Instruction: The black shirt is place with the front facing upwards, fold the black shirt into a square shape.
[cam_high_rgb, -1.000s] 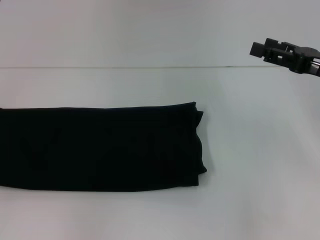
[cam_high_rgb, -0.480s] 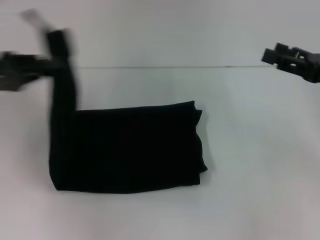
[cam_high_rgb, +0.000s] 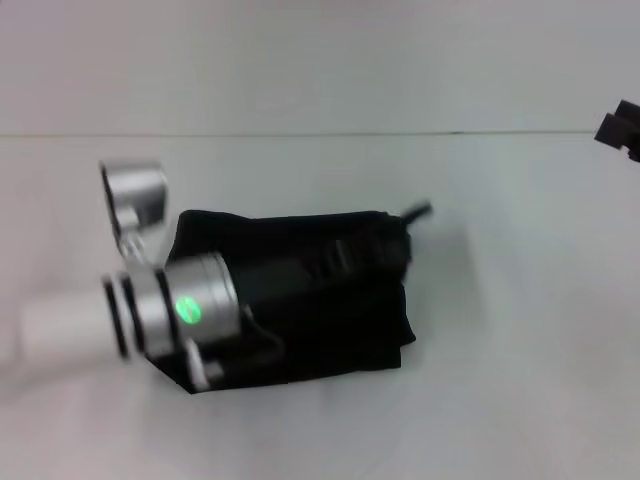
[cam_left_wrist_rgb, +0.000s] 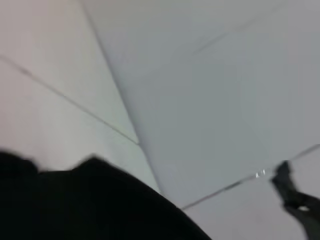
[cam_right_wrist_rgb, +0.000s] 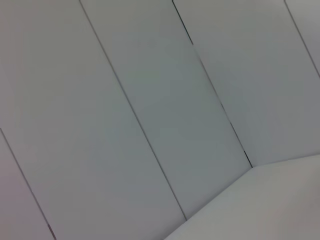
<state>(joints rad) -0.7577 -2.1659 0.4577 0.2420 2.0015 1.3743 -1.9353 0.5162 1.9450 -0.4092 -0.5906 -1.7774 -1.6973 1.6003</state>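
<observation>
The black shirt (cam_high_rgb: 335, 335) lies on the white table, folded into a short thick block; no lettering shows. My left arm reaches across it from the left, and my left gripper (cam_high_rgb: 385, 245) is over the shirt's far right part, dark against the cloth and shut on the fabric end it carried over. A black fold of the shirt (cam_left_wrist_rgb: 75, 205) fills the near part of the left wrist view. My right gripper (cam_high_rgb: 622, 130) is only just in view at the far right edge, high and away from the shirt. It also shows small in the left wrist view (cam_left_wrist_rgb: 295, 200).
The white table (cam_high_rgb: 500, 410) extends to the front and right of the shirt. A thin dark seam (cam_high_rgb: 300, 133) marks the table's far edge against a pale wall. The right wrist view shows only pale panels.
My left arm swung from the left over the shirt, carrying the lifted left end to the right, so the shirt is now shorter. My right gripper drew back toward the right edge.
</observation>
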